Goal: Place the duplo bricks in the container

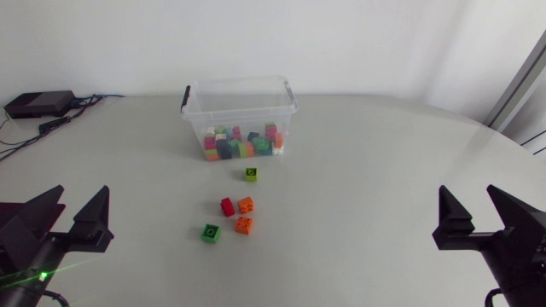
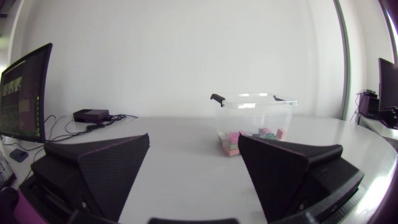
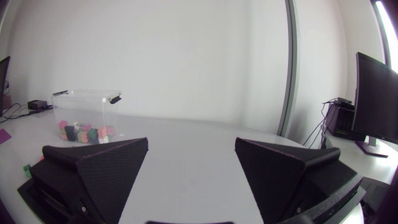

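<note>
**Five bricks loose, both claws wide and empty**

The likeliest trouble lay in the tight cluster near the middle of the table (image 1: 367, 170). A red brick (image 1: 227, 206) sat just beside an orange brick (image 1: 246, 204), with a second orange brick (image 1: 244, 225) close in front. Broad wedge fingers closing on one would probably shove or tip a neighbour. A claw bumping the light clear container (image 1: 241, 83), at the far side and already holding many bricks, might push it away. A green brick (image 1: 251, 174) lay alone between cluster and container, and another green one (image 1: 210, 232) lay nearest, to the left.

The left claw (image 1: 81, 194) stood fully spread at the near left, holding and touching nothing. The right claw (image 1: 468, 193) was equally wide at the near right, well apart from every brick.
</note>
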